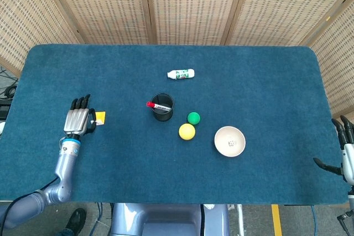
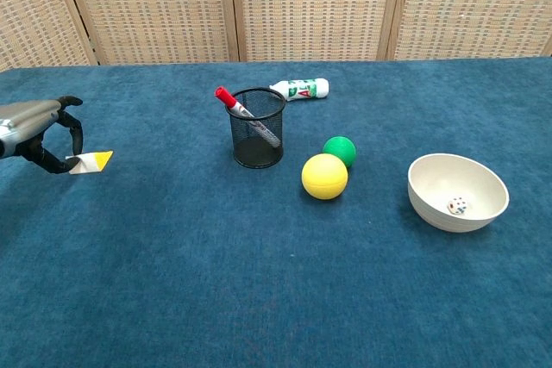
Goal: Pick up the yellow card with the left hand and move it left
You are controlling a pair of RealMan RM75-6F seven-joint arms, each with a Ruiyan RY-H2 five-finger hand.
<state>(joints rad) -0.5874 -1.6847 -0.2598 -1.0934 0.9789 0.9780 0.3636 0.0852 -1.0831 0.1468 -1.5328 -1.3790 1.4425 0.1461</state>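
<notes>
The yellow card is pinched by its left end between the thumb and a finger of my left hand, near the table's left side. In the chest view the card hangs a little above the blue cloth, nearly level. My right hand shows only in the head view, at the table's right edge, fingers spread and holding nothing.
A black mesh cup with a red-capped marker stands mid-table. A yellow ball and a green ball lie to its right, then a white bowl holding a die. A white bottle lies behind.
</notes>
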